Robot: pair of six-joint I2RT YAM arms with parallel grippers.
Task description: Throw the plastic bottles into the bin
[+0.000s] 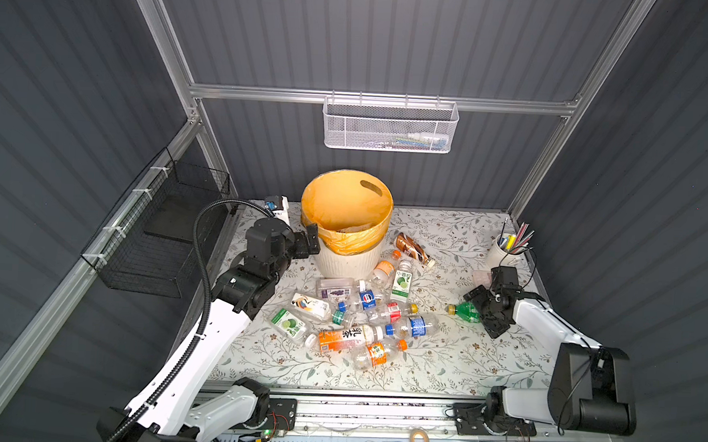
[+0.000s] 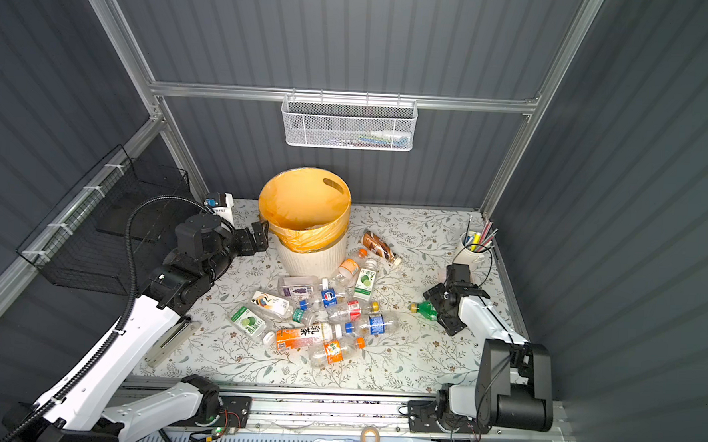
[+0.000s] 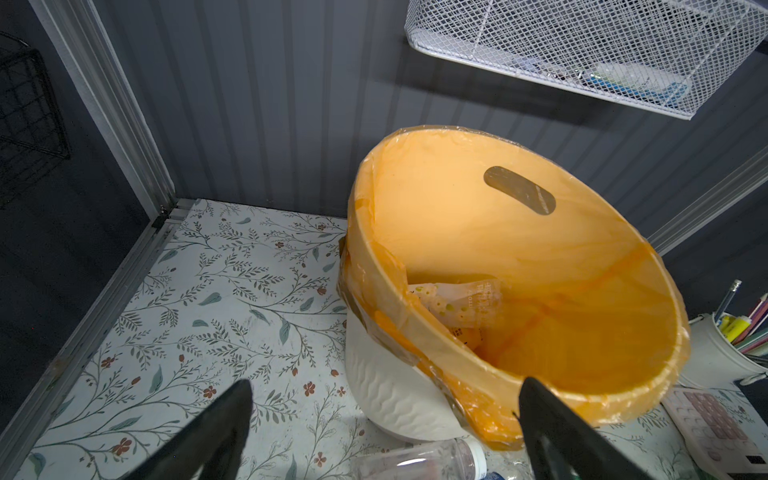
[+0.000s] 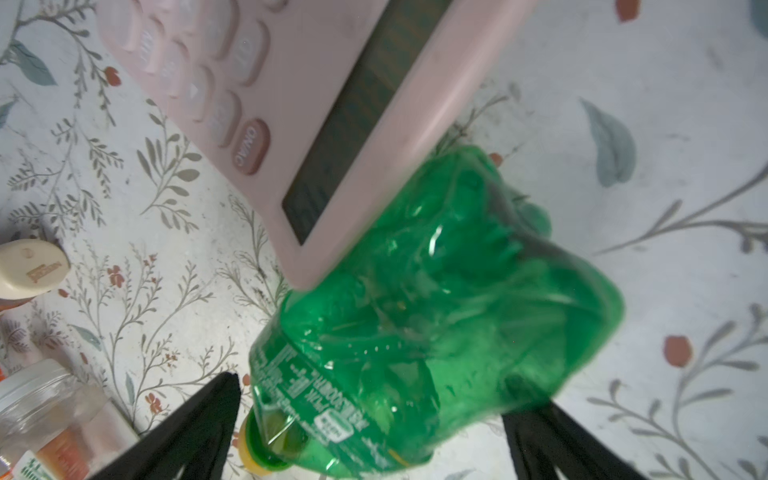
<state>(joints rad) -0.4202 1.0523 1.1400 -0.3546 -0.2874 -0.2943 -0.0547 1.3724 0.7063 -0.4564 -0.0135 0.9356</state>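
**Observer:** Where did the plastic bottles (image 1: 359,318) lie?

**Recorder:** They lay on their sides, heaped on the floral counter (image 1: 440,368) in front of the bin (image 1: 350,263). A dotted plastic wrapper lay inside the bin, its print too blurred to read.

**Observer:** Was any writing legible?

**Recorder:** The orange-label bottle (image 1: 344,338) carried the large characters 乳茶. A clear bottle (image 1: 367,298) showed the Pepsi roundel on blue. One lime-label bottle (image 1: 402,283) lay near the bin's foot, and a second lime-label bottle (image 1: 288,323) lay at the heap's left edge. Both showed a cut lime, but the text was too small to read. The brown bottle (image 1: 413,248) lay apart, right of the bin. Its cream cap (image 4: 31,270) bore lettering that looked like Nescafé.

**Observer:** And the pincers?

**Recorder:** The left pincer (image 3: 385,384) stood spread wide and empty, at the bin's near rim where the orange bag (image 3: 478,399) folded over. The right pincer (image 4: 390,395) was also spread, one finger on either side of the green bottle (image 4: 436,311). No squeeze on the bottle was visible. That bottle lay on the counter, yellow cap (image 4: 257,457) toward the heap, its crumpled body against a corner of the pink calculator (image 4: 332,83). One calculator key (image 4: 251,145) read ON/AC. The green bottle's fine print could not be read.
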